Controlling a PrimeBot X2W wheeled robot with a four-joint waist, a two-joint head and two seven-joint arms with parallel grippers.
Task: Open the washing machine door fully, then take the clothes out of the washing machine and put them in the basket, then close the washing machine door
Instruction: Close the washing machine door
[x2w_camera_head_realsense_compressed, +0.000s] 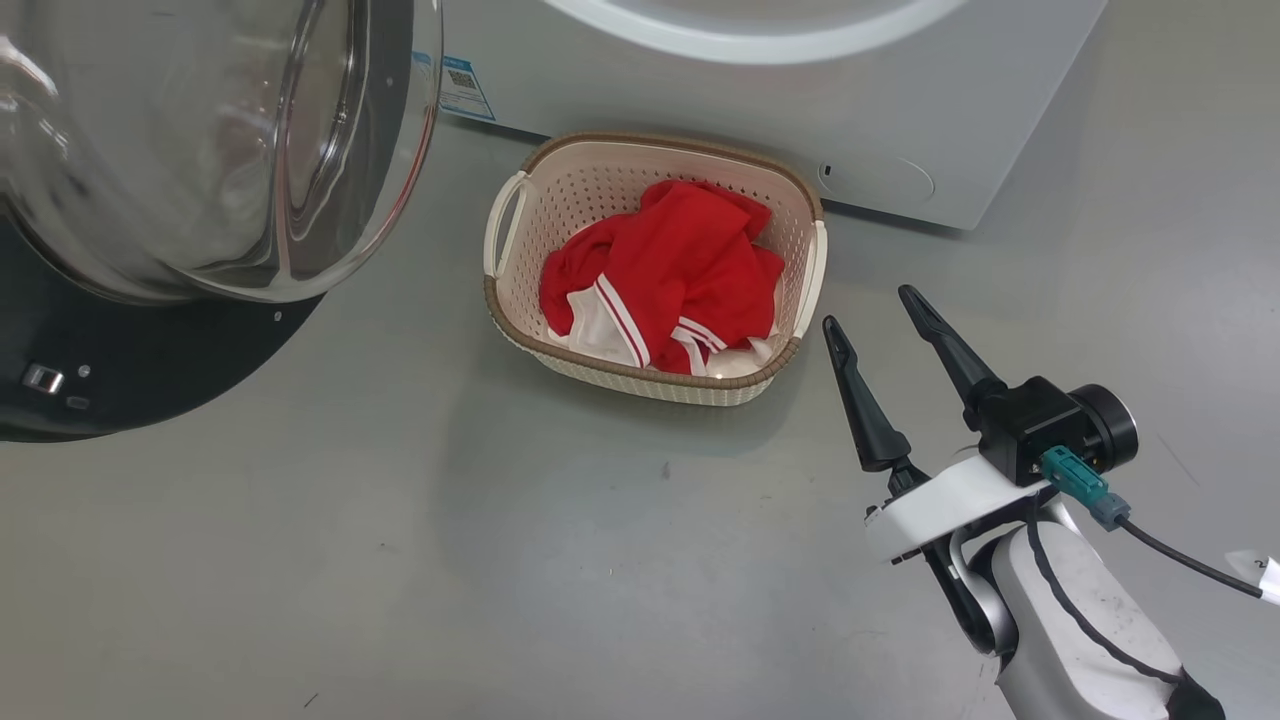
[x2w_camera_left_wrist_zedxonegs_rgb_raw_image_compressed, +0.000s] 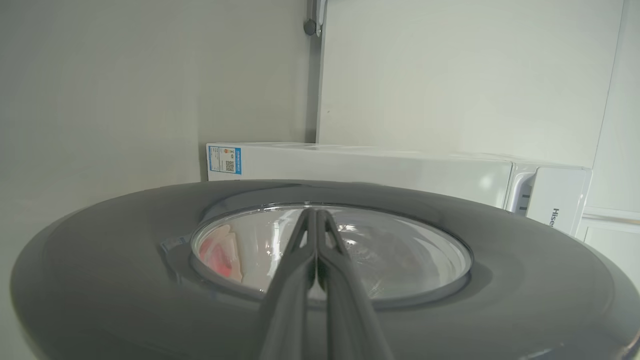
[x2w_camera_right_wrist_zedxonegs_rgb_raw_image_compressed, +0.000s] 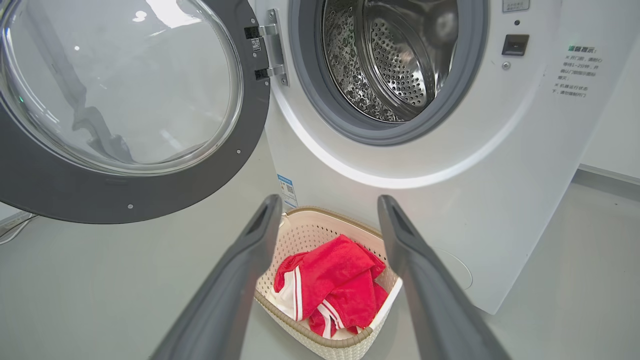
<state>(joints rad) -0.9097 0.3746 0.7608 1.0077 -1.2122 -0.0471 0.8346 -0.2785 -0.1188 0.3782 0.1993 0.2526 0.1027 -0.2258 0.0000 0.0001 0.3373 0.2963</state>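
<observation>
Clothes (x2w_camera_head_realsense_compressed: 670, 270) are in the basket (x2w_camera_head_realsense_compressed: 650, 385), a red and white heap. The basket sits on the floor (x2w_camera_head_realsense_compressed: 400, 550) just in front of the washing machine (x2w_camera_head_realsense_compressed: 760, 110), below its opening. What shows of the drum (x2w_camera_right_wrist_zedxonegs_rgb_raw_image_compressed: 395, 60) looks empty, so unloading reads as done. The washing machine door (x2w_camera_head_realsense_compressed: 200, 150) is swung wide open on its hinge (x2w_camera_right_wrist_zedxonegs_rgb_raw_image_compressed: 267, 52), so closing it is the step in hand. The left gripper (x2w_camera_left_wrist_zedxonegs_rgb_raw_image_compressed: 316, 215) has its jaws pressed together, pointing across the door's outer face towards the glass; can't tell if it touches. The right gripper (x2w_camera_head_realsense_compressed: 869, 307) hangs beside the basket, jaws wide, holding nothing. Next move probably calls for a steady push on the outer rim to swing the door round until it latches, with the right arm kept out of the arc.
</observation>
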